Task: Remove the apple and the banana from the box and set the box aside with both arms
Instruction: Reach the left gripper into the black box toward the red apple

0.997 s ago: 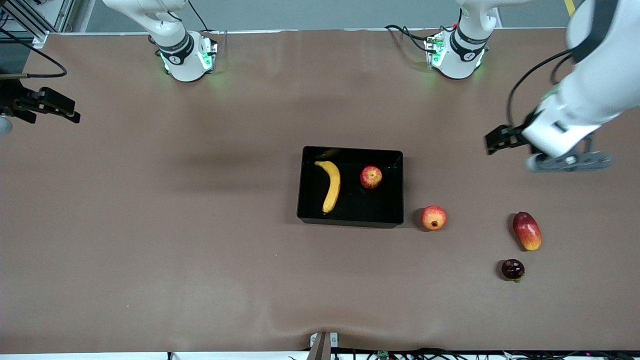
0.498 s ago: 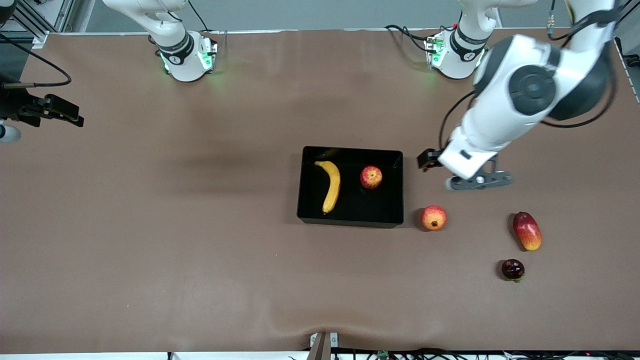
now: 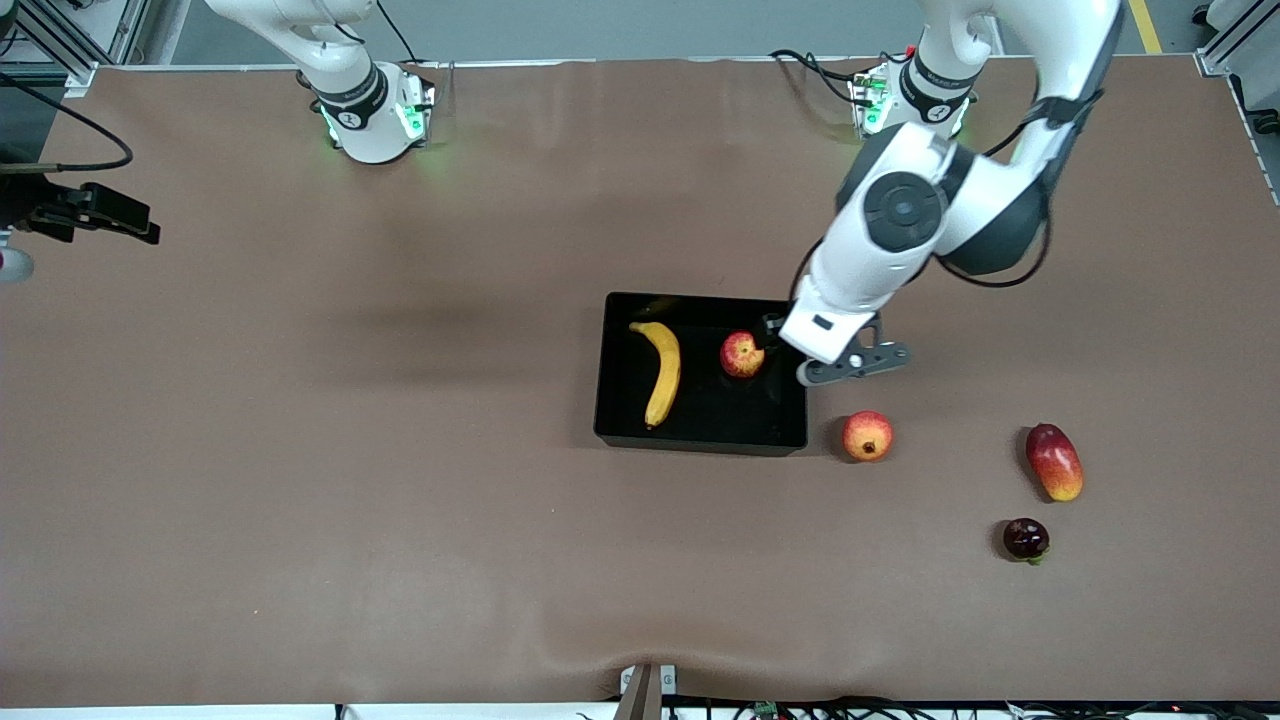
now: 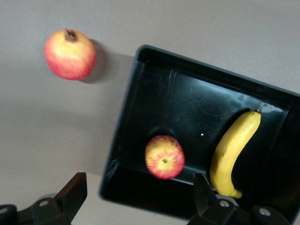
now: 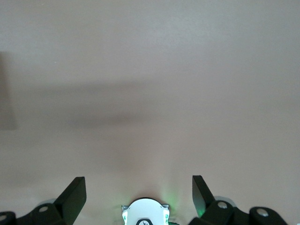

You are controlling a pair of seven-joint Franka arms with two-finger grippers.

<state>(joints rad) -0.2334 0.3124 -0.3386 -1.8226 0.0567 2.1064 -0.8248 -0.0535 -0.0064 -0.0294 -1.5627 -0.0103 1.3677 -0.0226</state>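
We are on the first step, our left pincer [image 4: 136,199] hanging wide open high above the apple [image 3: 742,354] beside the banana [image 3: 661,372] in the box [image 3: 700,437]; next we judge it must descend and close, while our right pincer [image 3: 105,210] waits open at the bench's edge.

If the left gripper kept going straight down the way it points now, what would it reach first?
Most likely the apple in the box: the open left gripper hangs over that end, the apple nearly centred between its fingers. Depth is unclear, so the box wall could be met first.
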